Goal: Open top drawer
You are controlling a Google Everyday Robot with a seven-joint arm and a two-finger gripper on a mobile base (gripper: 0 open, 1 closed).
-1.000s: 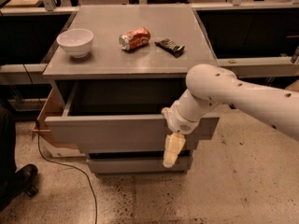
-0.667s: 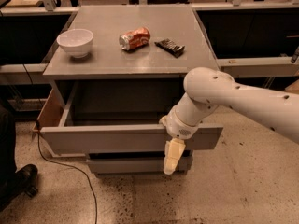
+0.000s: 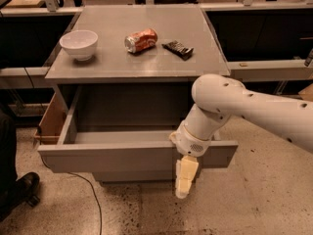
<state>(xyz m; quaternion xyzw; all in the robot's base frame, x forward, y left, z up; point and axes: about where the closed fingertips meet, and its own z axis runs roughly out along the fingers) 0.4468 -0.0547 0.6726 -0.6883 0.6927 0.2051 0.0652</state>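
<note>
The top drawer (image 3: 107, 157) is a wide matte grey front with no handle. It stands pulled well out of the grey cabinet, and its deep grey box interior (image 3: 124, 137) shows, with nothing visible in it. My gripper (image 3: 185, 179), cream-coloured, hangs down over the drawer's front panel right of centre, at the top edge. The white arm (image 3: 244, 104) reaches to it from the right. The part of the gripper behind the panel is hidden. The lower drawer fronts are mostly hidden under the open drawer.
On the cabinet top (image 3: 112, 62) stand a white bowl (image 3: 78, 43), a crushed orange can (image 3: 141, 40) and a dark snack bar (image 3: 177, 48). A cardboard box (image 3: 49, 124) and a cable (image 3: 90, 190) are at the left. A person's shoe (image 3: 19, 187) is at the lower left.
The drawer has slid farther out toward the camera. My gripper and arm have moved toward the camera with its front panel.
</note>
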